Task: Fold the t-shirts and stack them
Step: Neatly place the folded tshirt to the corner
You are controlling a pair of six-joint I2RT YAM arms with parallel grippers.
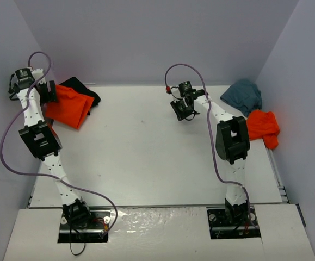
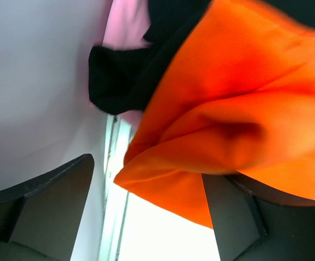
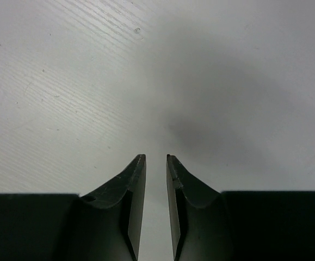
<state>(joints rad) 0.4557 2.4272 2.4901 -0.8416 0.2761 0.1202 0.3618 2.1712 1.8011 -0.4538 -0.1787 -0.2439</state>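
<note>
A folded bright orange-red t-shirt point(image 1: 67, 109) lies on a black t-shirt point(image 1: 85, 89) at the far left of the table. My left gripper point(image 1: 48, 93) is at its left edge, jaws wide open. In the left wrist view the orange-red cloth point(image 2: 239, 109) drapes against the right finger point(image 2: 239, 217), with the black shirt point(image 2: 124, 76) and a pink shirt point(image 2: 123, 24) behind; the left gripper point(image 2: 146, 179) grips nothing. My right gripper point(image 1: 182, 110) hovers over bare table, jaws nearly together and empty point(image 3: 155, 159). A teal-grey shirt point(image 1: 243, 93) and a crumpled orange-red shirt point(image 1: 264, 126) lie far right.
Purple-grey walls enclose the white table point(image 1: 146, 147) on the left, back and right. The left gripper is close to the left wall point(image 2: 32, 81) and the table's edge strip point(image 2: 113, 179). Purple cables loop off both arms.
</note>
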